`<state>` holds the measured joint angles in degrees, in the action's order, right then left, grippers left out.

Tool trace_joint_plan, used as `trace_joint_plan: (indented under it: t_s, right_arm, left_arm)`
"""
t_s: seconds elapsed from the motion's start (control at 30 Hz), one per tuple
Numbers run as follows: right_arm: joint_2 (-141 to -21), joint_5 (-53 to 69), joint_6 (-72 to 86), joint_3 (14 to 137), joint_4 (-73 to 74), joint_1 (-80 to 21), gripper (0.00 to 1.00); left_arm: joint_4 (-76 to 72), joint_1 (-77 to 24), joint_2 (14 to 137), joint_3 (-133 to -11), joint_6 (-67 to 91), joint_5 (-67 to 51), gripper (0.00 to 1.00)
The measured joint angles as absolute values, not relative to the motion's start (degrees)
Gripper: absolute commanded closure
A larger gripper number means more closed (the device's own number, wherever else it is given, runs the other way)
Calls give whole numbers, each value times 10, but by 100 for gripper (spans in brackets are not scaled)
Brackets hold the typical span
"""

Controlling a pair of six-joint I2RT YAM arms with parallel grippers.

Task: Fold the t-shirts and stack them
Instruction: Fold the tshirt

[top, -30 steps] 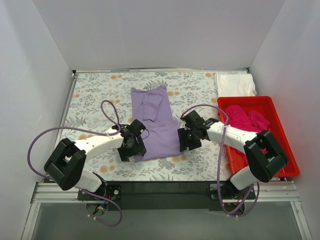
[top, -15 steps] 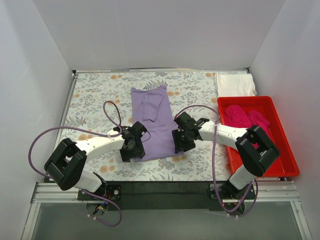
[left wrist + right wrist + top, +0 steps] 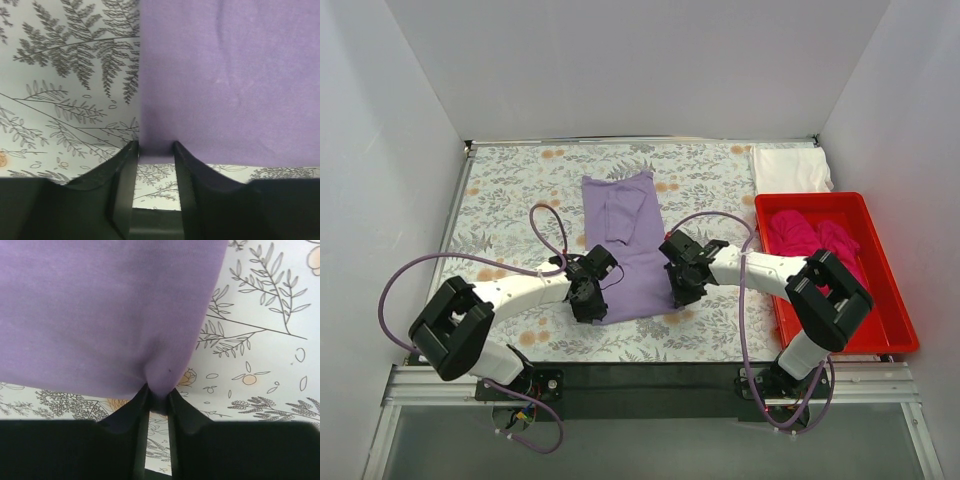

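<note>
The lavender t-shirt (image 3: 625, 240) lies partly folded lengthwise mid-table on the floral cloth. My left gripper (image 3: 592, 305) is at its near left corner; in the left wrist view (image 3: 154, 147) the jaws close on the corner of the lavender fabric (image 3: 225, 75). My right gripper (image 3: 680, 297) is at the near right corner; in the right wrist view (image 3: 157, 392) it is shut on a pinched bit of the hem (image 3: 100, 305). The magenta t-shirt (image 3: 805, 235) lies crumpled in the red bin. The white t-shirt (image 3: 790, 170) lies folded at the far right corner.
The red plastic bin (image 3: 895, 300) stands along the right edge of the table, close to the right arm. The grey-and-orange floral tablecloth (image 3: 510, 190) covers the table. White walls enclose the back and both sides.
The right gripper has moved left onto the shirt's near right corner and pinched it. The left gripper has shifted slightly right and nearer, onto the near left corner.
</note>
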<state>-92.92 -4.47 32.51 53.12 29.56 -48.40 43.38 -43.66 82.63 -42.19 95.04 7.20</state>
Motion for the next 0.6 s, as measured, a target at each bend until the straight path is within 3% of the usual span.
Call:
trace_joint_plan:
  t_s: [0.07,0.13,0.37,0.6]
  right_arm:
    - [-931,-36,331,531,290,-487,92]
    - [-931,-35,328,531,288,-489,99]
    - [-922,-12,306,524,292,-488,99]
    - [-867,92,271,462,389,-520,99]
  left_arm:
    - [423,-438,828,-421,957,62,100]
    - [411,-439,829,-421,955,52,100]
    - [416,-441,824,-427,932,14,100]
    - [521,-500,733,-387,925,-134,100]
